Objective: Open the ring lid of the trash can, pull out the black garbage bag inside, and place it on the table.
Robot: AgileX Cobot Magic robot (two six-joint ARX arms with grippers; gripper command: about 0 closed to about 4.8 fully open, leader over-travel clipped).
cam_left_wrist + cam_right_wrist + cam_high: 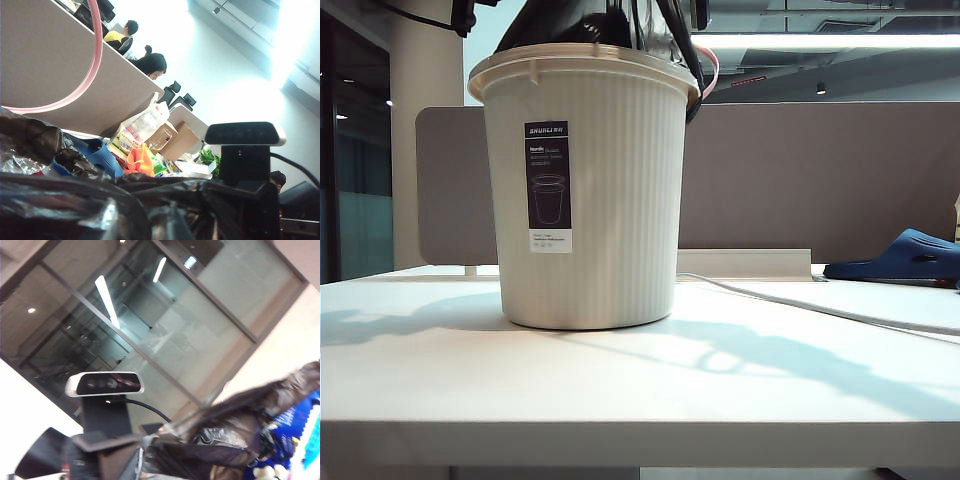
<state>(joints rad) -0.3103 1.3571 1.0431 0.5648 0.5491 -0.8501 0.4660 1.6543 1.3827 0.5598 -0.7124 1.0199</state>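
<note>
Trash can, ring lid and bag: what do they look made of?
Trash can: cream moulded plastic, matte, finely ribbed wall. Ring lid: thin pink hoop, smooth, probably plastic. Black garbage bag: thin plastic film, glossy and crinkled with bright highlights.

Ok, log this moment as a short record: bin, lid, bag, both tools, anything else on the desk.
trash can: upright on the table, label facing the exterior camera
ring lid: raised at an angle, showing past the rim's right side
black garbage bag: bulging above the rim, not yet out
left tool: over the bin mouth, fingers out of view, state unclear
right tool: over the bin mouth, fingers out of view, shut
other: blue slipper and white cable, right of the bin
</note>
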